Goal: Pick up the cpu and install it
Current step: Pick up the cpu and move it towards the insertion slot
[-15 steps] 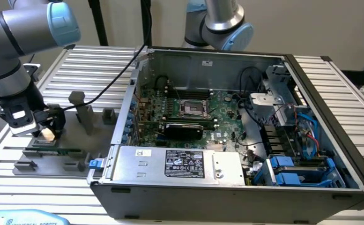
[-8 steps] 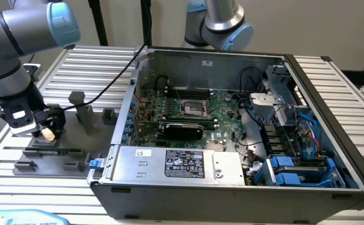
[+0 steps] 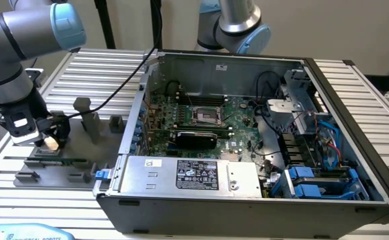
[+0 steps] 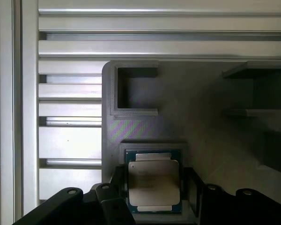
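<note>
The cpu (image 4: 153,180), a flat square chip with a silver top and green rim, lies in a framed recess of the grey fixture (image 4: 201,131). My gripper (image 4: 154,187) is down over it, open, one dark finger on each side of the chip and close to its edges. In the exterior view the gripper (image 3: 50,140) hangs at the exterior view's left over the fixture (image 3: 54,175), with the pale cpu (image 3: 49,145) between its tips. The motherboard's empty cpu socket (image 3: 206,116) sits inside the open computer case (image 3: 248,197).
A green memory stick (image 3: 57,162) lies on the fixture near the gripper, and grey upright posts (image 3: 87,117) stand behind it. A second arm's base (image 3: 238,25) stands behind the case. Slatted aluminium table (image 3: 94,65) surrounds everything. Cables and a drive cage fill the case's right side.
</note>
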`<state>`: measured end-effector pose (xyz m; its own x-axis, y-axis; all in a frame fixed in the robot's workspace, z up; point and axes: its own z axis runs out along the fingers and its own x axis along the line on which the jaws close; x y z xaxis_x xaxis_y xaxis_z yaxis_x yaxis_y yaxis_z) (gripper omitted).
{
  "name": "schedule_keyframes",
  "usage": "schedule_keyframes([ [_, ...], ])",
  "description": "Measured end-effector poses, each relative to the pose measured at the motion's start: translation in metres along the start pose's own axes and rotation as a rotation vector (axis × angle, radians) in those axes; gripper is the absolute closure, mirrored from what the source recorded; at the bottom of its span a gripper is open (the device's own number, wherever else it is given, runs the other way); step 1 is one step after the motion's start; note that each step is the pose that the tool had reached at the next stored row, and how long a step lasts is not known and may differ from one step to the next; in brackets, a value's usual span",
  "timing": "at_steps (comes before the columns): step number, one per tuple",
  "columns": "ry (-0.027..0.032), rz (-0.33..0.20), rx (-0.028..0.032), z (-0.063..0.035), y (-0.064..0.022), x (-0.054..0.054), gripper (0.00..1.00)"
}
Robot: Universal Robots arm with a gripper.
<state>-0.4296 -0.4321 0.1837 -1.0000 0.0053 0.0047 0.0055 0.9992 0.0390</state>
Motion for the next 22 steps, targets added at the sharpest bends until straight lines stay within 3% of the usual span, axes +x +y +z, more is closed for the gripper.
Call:
schedule_keyframes([
  [3,0.0000,0.000,0.0000,0.0000,0.0000,0.0000,0.40],
  [4,0.0000,0.000,0.0000,0.0000,0.0000,0.0000,0.45],
  [14,-0.0001,0.000,-0.0001,0.0000,0.0000,0.0000,0.45],
  [17,-0.0002,0.000,-0.0001,0.0001,0.0000,0.0000,0.44],
  [18,-0.0001,0.000,-0.0001,0.0000,0.0000,0.0000,0.38],
  [22,-0.0001,0.000,-0.0001,0.0000,0.0000,0.0000,0.38],
])
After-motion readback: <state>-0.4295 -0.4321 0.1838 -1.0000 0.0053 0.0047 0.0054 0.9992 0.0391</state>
